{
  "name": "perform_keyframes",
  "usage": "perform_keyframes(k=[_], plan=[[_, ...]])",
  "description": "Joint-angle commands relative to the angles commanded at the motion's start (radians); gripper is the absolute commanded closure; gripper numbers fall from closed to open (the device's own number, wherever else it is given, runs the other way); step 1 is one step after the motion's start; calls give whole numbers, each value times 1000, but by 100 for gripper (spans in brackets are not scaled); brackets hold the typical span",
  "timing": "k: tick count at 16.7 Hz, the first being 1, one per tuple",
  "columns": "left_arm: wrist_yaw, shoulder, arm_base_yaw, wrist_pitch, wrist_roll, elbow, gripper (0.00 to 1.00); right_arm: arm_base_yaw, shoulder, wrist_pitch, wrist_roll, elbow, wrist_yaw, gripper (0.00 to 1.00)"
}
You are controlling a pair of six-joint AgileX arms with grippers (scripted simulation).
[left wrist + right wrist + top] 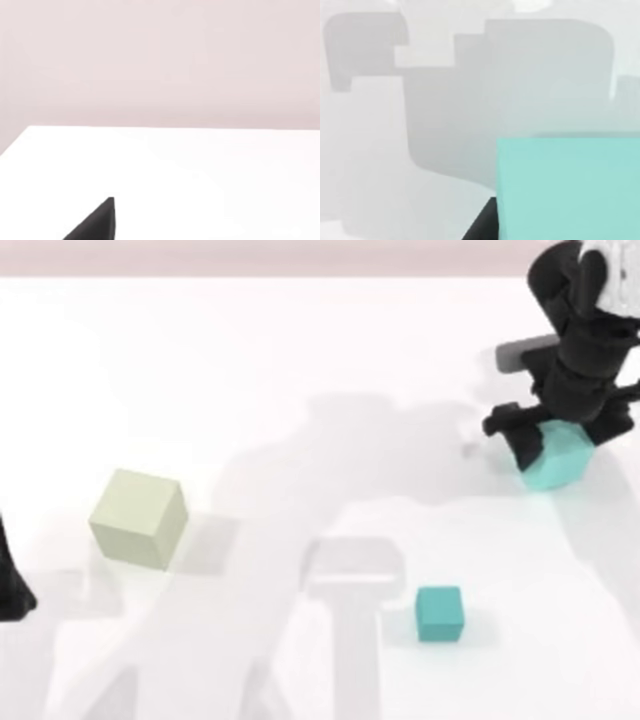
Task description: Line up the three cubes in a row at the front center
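Note:
The medium light cyan cube is at the back right of the table, with my right gripper shut on it from above. In the right wrist view this cube fills the near corner, and one dark finger lies flat against its side. The large pale beige-green cube stands at the left. The small darker teal cube rests at the front, right of center. My left gripper is parked at the table's left edge, open, with one fingertip showing over bare table.
The white table carries only soft grey shadows of the arms. Its far edge meets a pale pinkish wall in the left wrist view.

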Motion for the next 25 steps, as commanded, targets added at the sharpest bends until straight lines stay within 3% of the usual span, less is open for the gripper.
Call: perform_keyframes(k=[5, 13, 17, 25], plan=[[0, 0, 0, 0, 0, 0, 0, 5, -44, -182, -1, 127, 0, 100], [0, 0, 0, 0, 0, 0, 0, 32, -58, -195, 37, 128, 0, 100], [0, 0, 0, 0, 0, 0, 0, 168, -109, -185, 226, 65, 3, 100], [0, 0, 0, 0, 0, 0, 0, 547, -266, -153, 798, -136, 8, 100]])
